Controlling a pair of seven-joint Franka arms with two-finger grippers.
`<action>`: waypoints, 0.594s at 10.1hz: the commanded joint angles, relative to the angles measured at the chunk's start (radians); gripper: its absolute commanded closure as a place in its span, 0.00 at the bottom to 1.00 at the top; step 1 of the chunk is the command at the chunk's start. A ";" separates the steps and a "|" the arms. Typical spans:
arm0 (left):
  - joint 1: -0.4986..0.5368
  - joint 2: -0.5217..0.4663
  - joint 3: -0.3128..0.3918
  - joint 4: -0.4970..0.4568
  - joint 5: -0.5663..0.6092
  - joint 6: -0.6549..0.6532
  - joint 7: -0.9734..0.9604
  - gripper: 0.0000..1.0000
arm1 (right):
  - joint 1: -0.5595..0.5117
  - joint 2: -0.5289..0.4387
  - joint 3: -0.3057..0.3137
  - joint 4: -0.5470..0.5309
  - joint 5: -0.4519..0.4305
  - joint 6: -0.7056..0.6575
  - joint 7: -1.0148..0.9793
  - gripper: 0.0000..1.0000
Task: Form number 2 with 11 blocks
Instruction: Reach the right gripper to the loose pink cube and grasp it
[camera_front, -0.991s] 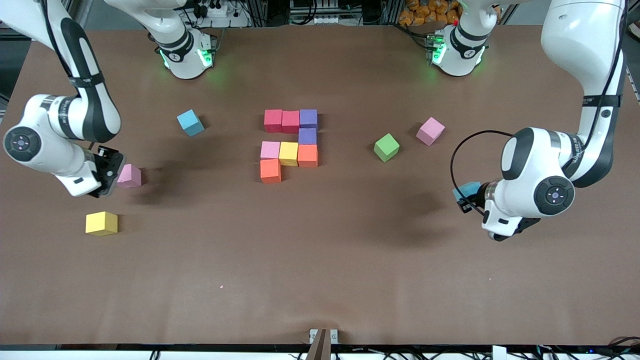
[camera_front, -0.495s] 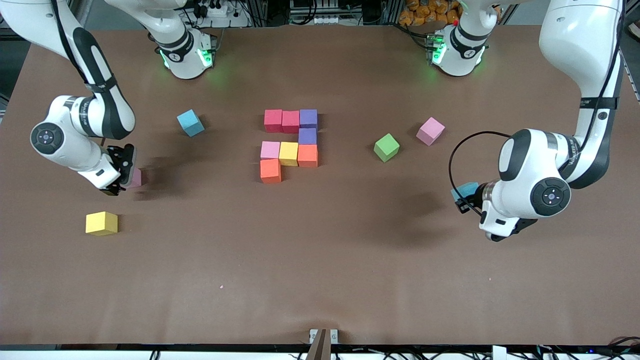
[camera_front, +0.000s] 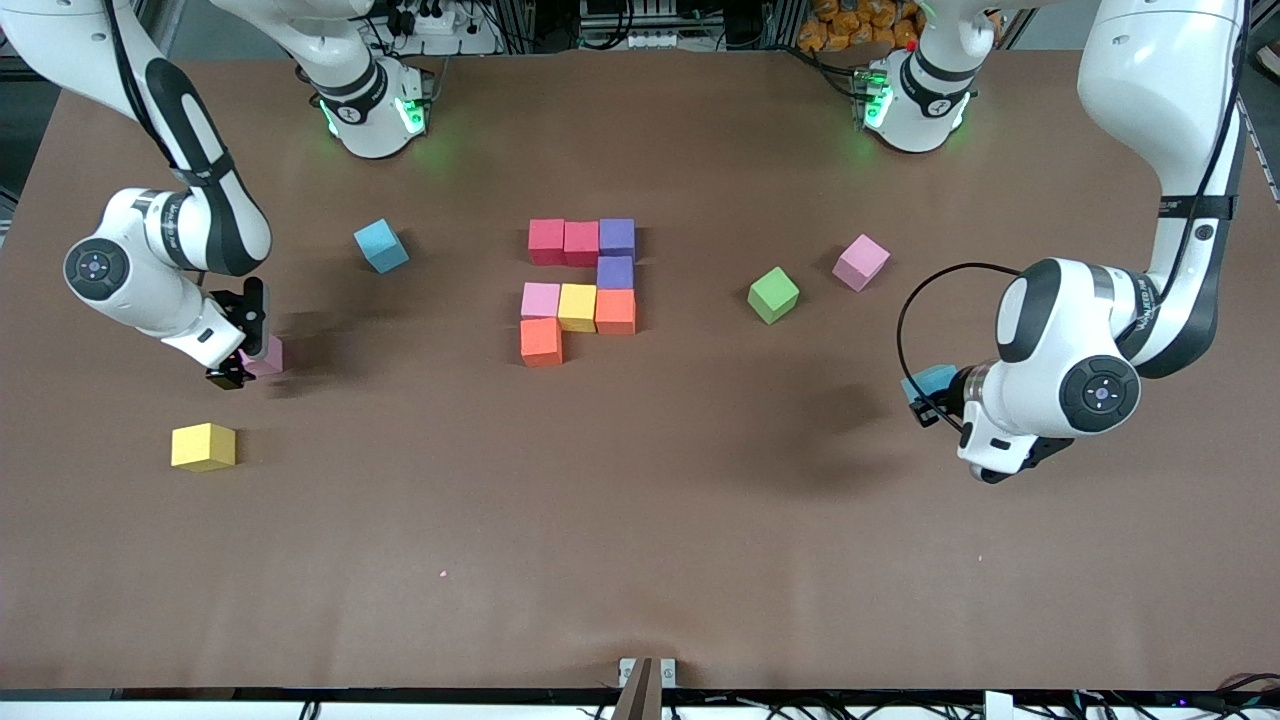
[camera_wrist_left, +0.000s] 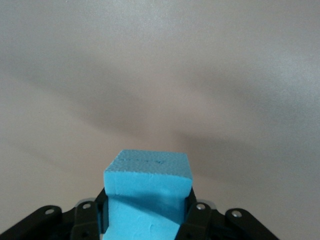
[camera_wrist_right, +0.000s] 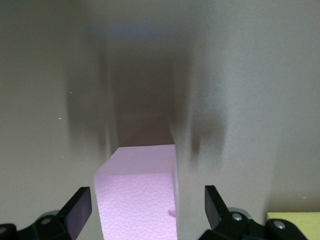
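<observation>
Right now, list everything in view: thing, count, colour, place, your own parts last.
Partial digit of touching foam cubes: eight; two red, two purple, pink, yellow, two orange; table's middle.
Loose light blue foam cube: one; toward the right arm's end.
Loose yellow foam cube: one; right arm's end, nearer the front camera than the pink one there.
Pink foam cube: one; between the right gripper's fingers.
Green foam cube: one; toward the left arm's end.
Second pink foam cube: one; beside the green.
Held light blue cube: one; in the left gripper.
Brown table: one.
Right gripper: open, around the pink cube.
Left gripper: shut on its cube, above the table.
</observation>
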 joint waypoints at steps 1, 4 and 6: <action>-0.007 0.001 0.000 0.009 0.009 0.000 -0.006 0.82 | -0.046 0.009 0.013 -0.025 0.007 0.063 -0.066 0.00; -0.009 0.003 0.000 0.007 0.011 0.000 -0.010 0.82 | -0.051 0.040 0.013 -0.040 0.007 0.169 -0.085 0.00; -0.009 0.003 0.000 0.009 0.011 0.002 -0.010 0.82 | -0.049 0.052 0.015 -0.040 0.008 0.169 -0.083 0.10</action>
